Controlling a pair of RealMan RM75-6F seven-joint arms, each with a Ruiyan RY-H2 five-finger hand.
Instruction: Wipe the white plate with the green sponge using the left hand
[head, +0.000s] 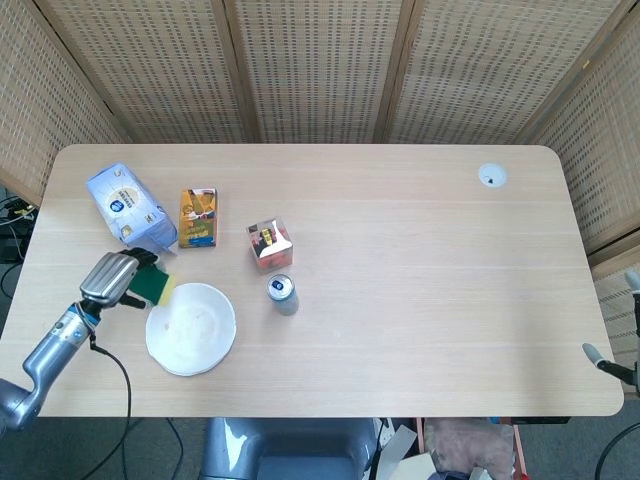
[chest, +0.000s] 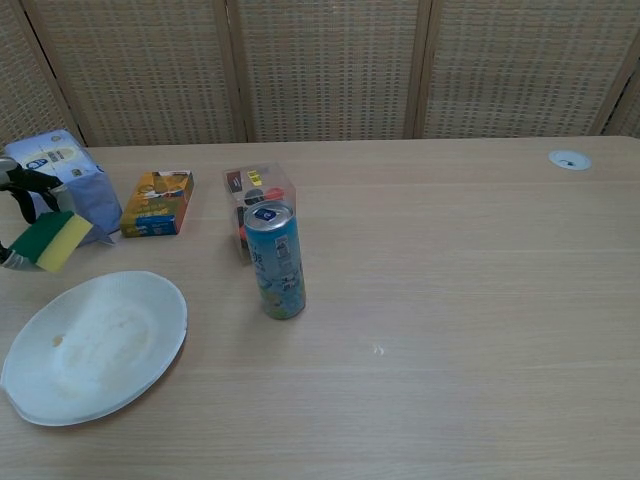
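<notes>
The green sponge (head: 153, 286) (chest: 55, 240) — green on one face, yellow on the other — is held clear of the table in your left hand (head: 113, 279) (chest: 20, 215), whose fingers are clamped around it; in the chest view it sits tilted, yellow face toward the camera. The sponge hangs at the upper-left rim of the white plate (head: 191, 328) (chest: 95, 344), which lies flat near the front-left corner of the wooden table (head: 420, 300) (chest: 450, 300) and shows a faint brownish smear on its surface. Just behind the hand you have a blue tissue pack (head: 130, 208) (chest: 62, 182), and beside that an orange-and-blue carton (head: 198, 217) (chest: 158, 203) lying flat. To the right of the plate stands a blue drink can (head: 282, 294) (chest: 274, 260), upright, with a small clear box (head: 269, 243) (chest: 256, 190) of mixed contents close behind it — the two are near but apart. A round white grommet (head: 491, 176) (chest: 569, 159) sits in the far-right corner of the table. Your right hand (head: 612, 362) shows only as a sliver at the right edge of the head view, off the table; whether its fingers are apart or together cannot be told.
</notes>
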